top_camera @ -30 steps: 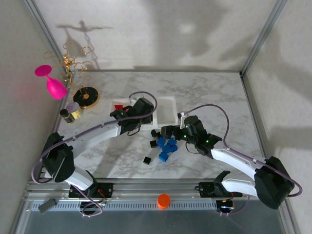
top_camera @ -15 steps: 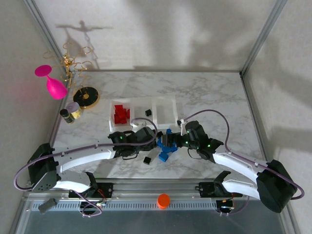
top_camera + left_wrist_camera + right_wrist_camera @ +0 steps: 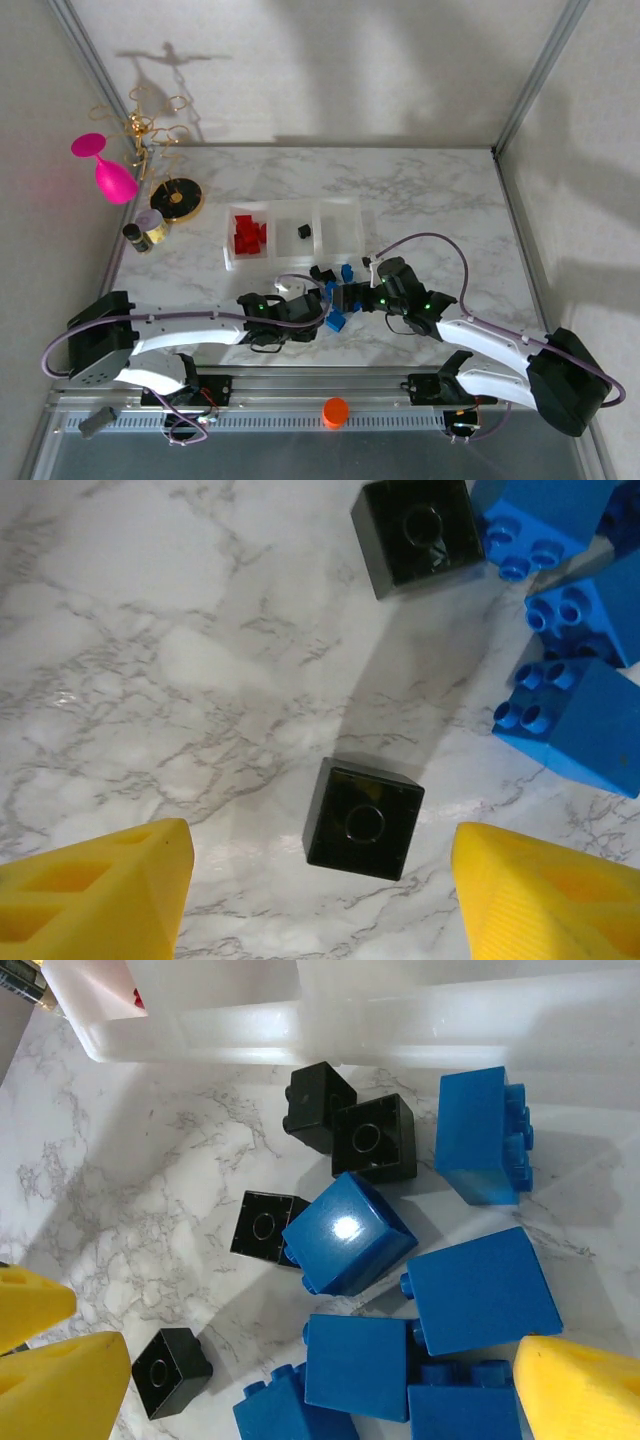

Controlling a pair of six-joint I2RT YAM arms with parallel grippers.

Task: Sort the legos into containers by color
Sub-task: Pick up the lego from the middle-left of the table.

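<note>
Three joined clear containers [image 3: 295, 206] sit in a row running left to right on the far part of a marble table [image 3: 430, 200]. The left tray holds a heap of red bricks [image 3: 247, 236], the middle tray holds one black piece [image 3: 304, 231], and no blue shows in the right tray. I see no red lying loose, so I judge the red sorted, the black barely begun and the blue not started. The loose legos [image 3: 335, 292] are bunched just near of the containers. They are four black and roughly six blue bricks [image 3: 478, 1290], the oblong blue ones lying at mixed angles, some on their sides with studs facing right. The left end effector [image 3: 322, 912] hangs with its fingers spread wide and nothing held, astride one black brick [image 3: 363, 820]. That brick is squarish with no clear long axis, ring face up, and turned slightly askew. The right end effector [image 3: 315, 1380] is also spread wide and unladen above the cluster.
</note>
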